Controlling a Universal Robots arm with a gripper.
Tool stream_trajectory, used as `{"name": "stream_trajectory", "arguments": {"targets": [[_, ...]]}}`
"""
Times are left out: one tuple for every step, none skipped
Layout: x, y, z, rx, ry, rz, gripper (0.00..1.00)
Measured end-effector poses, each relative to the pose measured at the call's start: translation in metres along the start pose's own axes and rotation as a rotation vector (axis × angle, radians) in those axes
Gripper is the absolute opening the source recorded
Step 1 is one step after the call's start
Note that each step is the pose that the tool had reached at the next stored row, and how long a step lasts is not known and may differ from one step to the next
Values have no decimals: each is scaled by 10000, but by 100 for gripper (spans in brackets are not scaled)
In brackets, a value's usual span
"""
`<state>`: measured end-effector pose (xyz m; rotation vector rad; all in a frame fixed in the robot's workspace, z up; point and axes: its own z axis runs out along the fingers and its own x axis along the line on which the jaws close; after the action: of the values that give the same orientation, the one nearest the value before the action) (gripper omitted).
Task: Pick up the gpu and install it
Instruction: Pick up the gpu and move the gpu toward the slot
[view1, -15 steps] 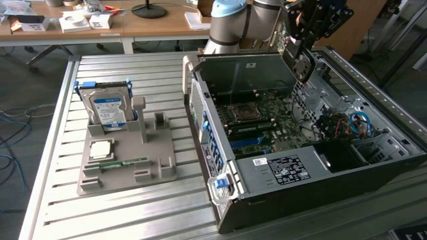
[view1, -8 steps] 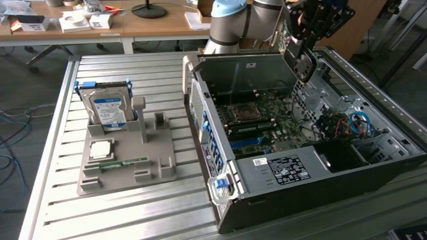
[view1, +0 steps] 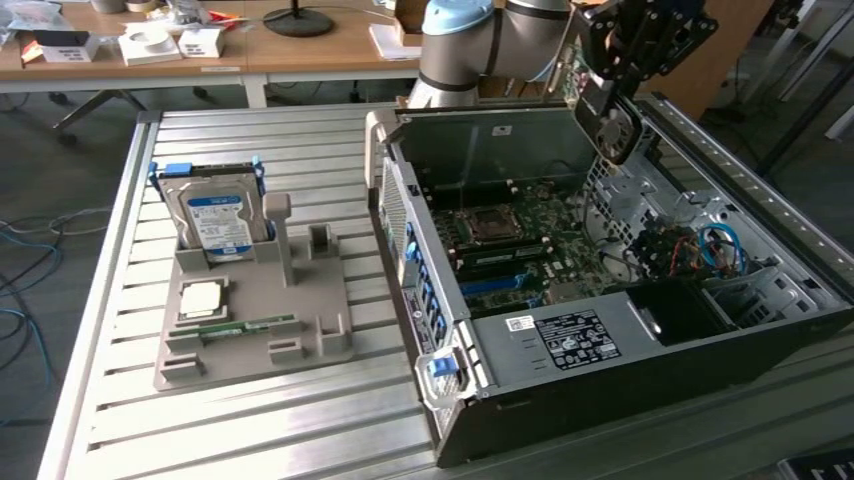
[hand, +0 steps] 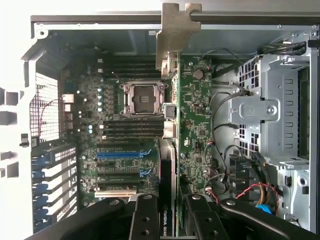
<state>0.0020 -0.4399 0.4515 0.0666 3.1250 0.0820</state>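
The gpu (view1: 617, 130) hangs long axis level over the far end of the open computer case (view1: 447, 330). The gripper (view1: 638, 45) is clamped on its upper edge, and the silver bracket (hand: 177, 35) is the end farthest from the jaws. In the wrist view the card runs edge-on above the motherboard (hand: 195, 115). The blue expansion slots (hand: 120, 155) lie crosswise just beside the card, toward the exterior view's left of it.
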Motion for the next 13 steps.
{"name": "stream_trajectory", "arguments": {"targets": [[0, 0, 6, 0, 0, 1, 26], [0, -1, 15, 0, 0, 1, 26], [-1, -1, 24, 1, 1, 0, 26], [-1, -2, 37, 1, 1, 0, 26], [-1, -3, 53, 0, 1, 0, 26], [0, -4, 69, -1, 1, 0, 26], [0, -5, 85, -1, 0, 0, 26], [0, -6, 101, 0, 0, 0, 26], [0, -7, 117, 0, 1, 0, 26], [0, -7, 131, -1, 0, -1, 26], [0, -8, 138, 0, 0, -1, 26], [0, -8, 137, 2, 1, 0, 26], [0, -8, 137, 2, 1, 0, 26]]}}
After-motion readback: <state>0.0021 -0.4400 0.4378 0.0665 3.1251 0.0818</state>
